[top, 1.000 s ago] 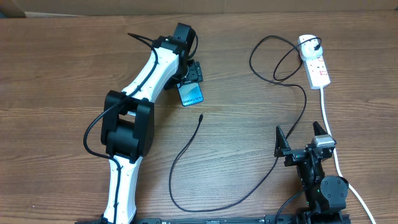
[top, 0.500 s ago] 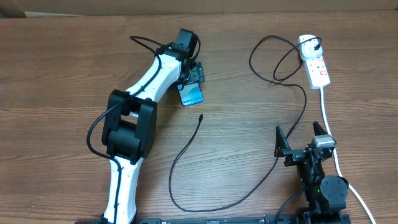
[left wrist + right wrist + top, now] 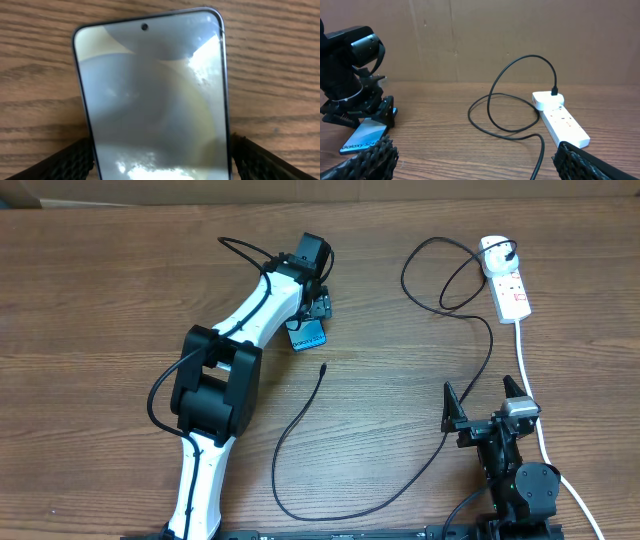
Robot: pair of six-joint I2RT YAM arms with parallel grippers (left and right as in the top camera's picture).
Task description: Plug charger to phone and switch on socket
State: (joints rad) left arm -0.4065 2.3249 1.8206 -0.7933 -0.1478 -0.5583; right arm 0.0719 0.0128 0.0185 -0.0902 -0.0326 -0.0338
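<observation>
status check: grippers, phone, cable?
Left gripper open, straddling phone, not clamped. Right gripper open, idle. Charger tip loose on table, unplugged. Nothing blocking.

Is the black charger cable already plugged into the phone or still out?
Out. The charger cable's connector tip lies bare on the table, apart from the phone.

Left fingers flanking phone

Left hand over the phone, charger tip just beside it, right hand spread wide near socket cord.
</observation>
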